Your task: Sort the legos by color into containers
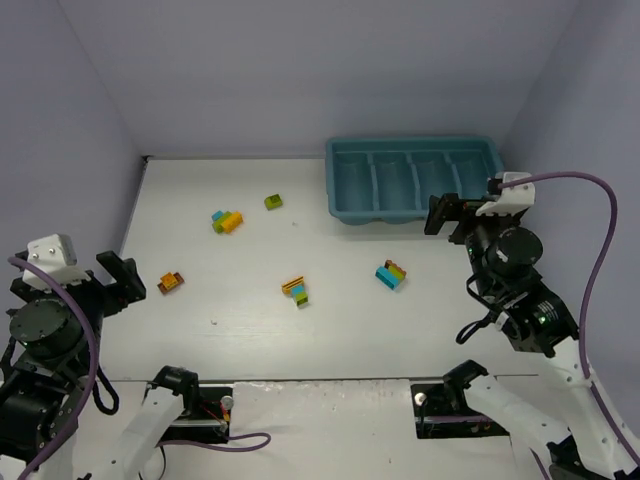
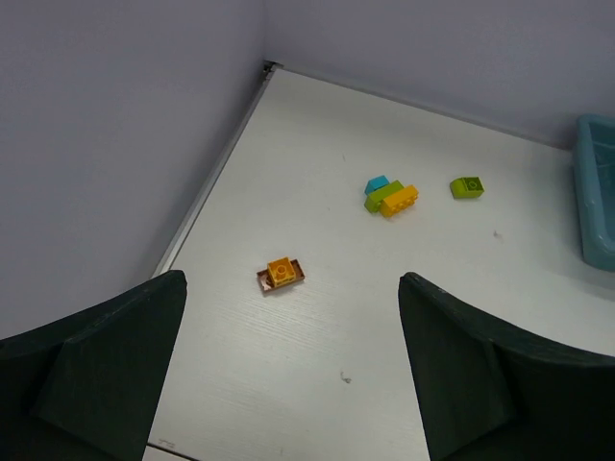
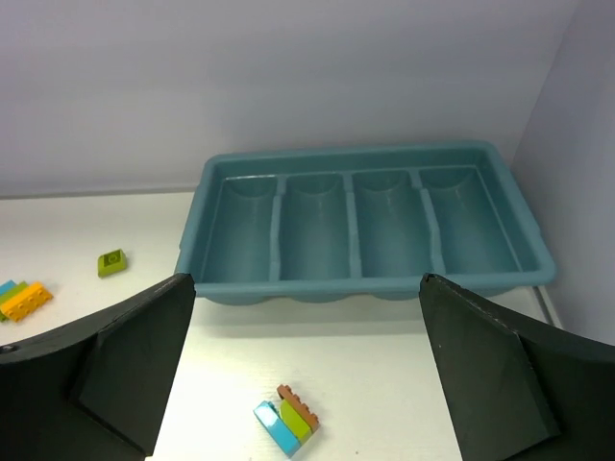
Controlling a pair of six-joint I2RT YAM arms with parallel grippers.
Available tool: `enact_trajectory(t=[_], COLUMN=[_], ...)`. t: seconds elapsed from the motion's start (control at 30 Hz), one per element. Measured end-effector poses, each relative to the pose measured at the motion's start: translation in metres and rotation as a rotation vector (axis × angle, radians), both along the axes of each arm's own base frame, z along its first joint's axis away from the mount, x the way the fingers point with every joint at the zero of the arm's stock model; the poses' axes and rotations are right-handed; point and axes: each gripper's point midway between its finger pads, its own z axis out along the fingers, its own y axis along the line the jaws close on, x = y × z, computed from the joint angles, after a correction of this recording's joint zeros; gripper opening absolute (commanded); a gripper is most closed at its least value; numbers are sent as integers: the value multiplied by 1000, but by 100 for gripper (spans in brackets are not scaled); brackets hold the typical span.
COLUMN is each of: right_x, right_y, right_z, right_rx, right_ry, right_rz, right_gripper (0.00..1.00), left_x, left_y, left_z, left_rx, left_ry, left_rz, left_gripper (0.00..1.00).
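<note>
The tray [image 1: 392, 214] sits at the far right of the table [image 1: 250, 335], close to the back wall [image 1: 300, 70]. It has four long slots side by side. A small green brick [image 1: 273, 201] lies to the left of the tray. Near it, a bit more to the left, is the left clump [image 1: 228, 220], made of blue, green and yellow bits stuck together. An orange brick [image 1: 171, 282] sits on a brown brick near the left edge of the table. The middle clump [image 1: 295, 291] lies in the middle of the table and has yellow, green and blue in it. The right clump [image 1: 391, 274] lies in front of the tray, apart from it, and shows blue, green and orange. They all lie on the table, outside the tray. The left gripper [image 1: 125, 277] hangs over the near left side, pointing at the orange brick. Its fingers are spread wide with nothing in them. The right gripper [image 1: 436, 215] hangs near the front right part of the tray and faces it. Its fingers are spread wide too, and they hold nothing.
</note>
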Motion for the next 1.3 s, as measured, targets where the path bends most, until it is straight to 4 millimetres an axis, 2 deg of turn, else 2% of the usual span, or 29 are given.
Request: enact_trajectory(t=[0.17, 0.3, 0.33, 0.43, 0.53, 0.63, 0.7, 0.77, 0.87, 0.97, 1.13, 1.3], right_x=[7, 12, 14, 23, 34, 42, 44, 44, 42, 42, 43, 43], right_y=[11, 30, 35, 50, 65, 77, 83, 87, 92, 96, 102, 107], right_z=[-11, -22, -25, -39, -61, -84, -92, -95, -94, -94, -101, -104], right_rx=[2, 14, 17, 25, 20, 12, 12, 18, 29, 34, 38, 63], right_ry=[42, 80, 92, 145, 217, 292, 320, 334, 337, 341, 366, 383], right_rz=[31, 110, 130, 171, 203, 229, 246, 264, 292, 310, 330, 341], right_gripper=[100, 100, 100, 100, 100, 100, 100, 100, 100, 100, 100, 100], left_x=[9, 36, 47, 89, 138, 197, 241, 275, 321, 357, 394, 407], left_y=[-9, -26, -33, -56, -83, -110, -128, -143, -164, -181, -197, -203], left_z=[-5, -17, -20, -36, -56, -71, -90, -112, -150, -190, -251, -304], left_rx=[-2, -6, -9, -27, -50, -71, -68, -53, -30, -10, 10, 43], left_ry=[34, 113, 138, 227, 322, 382, 428, 481, 552, 616, 691, 758], left_rz=[-39, -102, -124, -191, -266, -335, -385, -440, -526, -603, -686, -747], left_gripper=[85, 81, 72, 64, 63, 63, 63, 63, 63, 63, 63, 63])
